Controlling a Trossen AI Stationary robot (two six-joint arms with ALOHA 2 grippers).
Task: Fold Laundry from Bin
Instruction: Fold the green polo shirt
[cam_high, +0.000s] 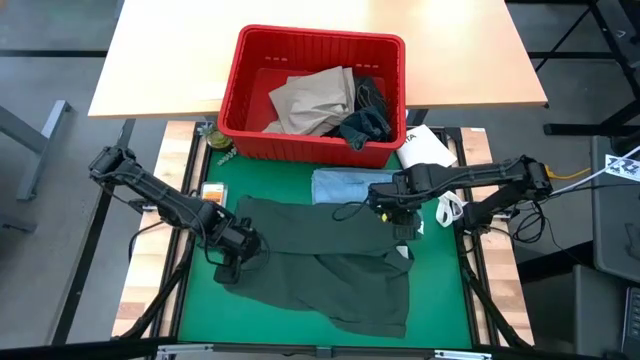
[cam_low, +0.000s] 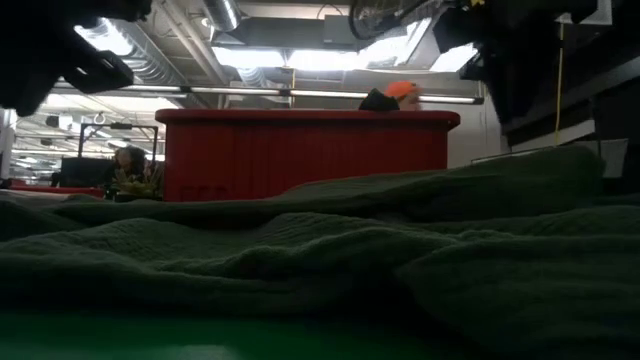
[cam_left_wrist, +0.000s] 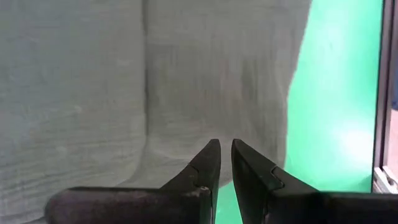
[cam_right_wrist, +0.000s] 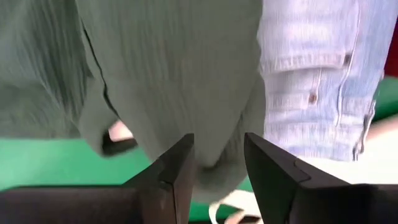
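1. High view: a green mat (cam_high: 440, 300) covers the table in the lower half of the frame. A bright red ribbed plastic bin (cam_high: 312, 95) sits at the top middle, with tan trousers (cam_high: 315, 100) and a dark garment (cam_high: 365, 120) inside it. A big dark green soft garment (cam_high: 320, 265) lies spread on the mat, long side running left to right. A folded light blue denim piece (cam_high: 345, 185) lies between it and the bin. The left gripper (cam_high: 232, 255) is at the green garment's left edge. The right gripper (cam_high: 400, 222) is at its upper right edge. So each arm has its own side to pull.

2. Low view: the green garment (cam_low: 320, 270) fills the bottom, with the red bin (cam_low: 305, 150) behind it.

3. Left wrist view: the left gripper (cam_left_wrist: 225, 163) is nearly closed, with nothing seen between its fingers, just over the cloth edge.

4. Right wrist view: the right gripper (cam_right_wrist: 219, 163) is half open, with green cloth (cam_right_wrist: 186, 74) between its fingers. I cannot tell if it pinches it.
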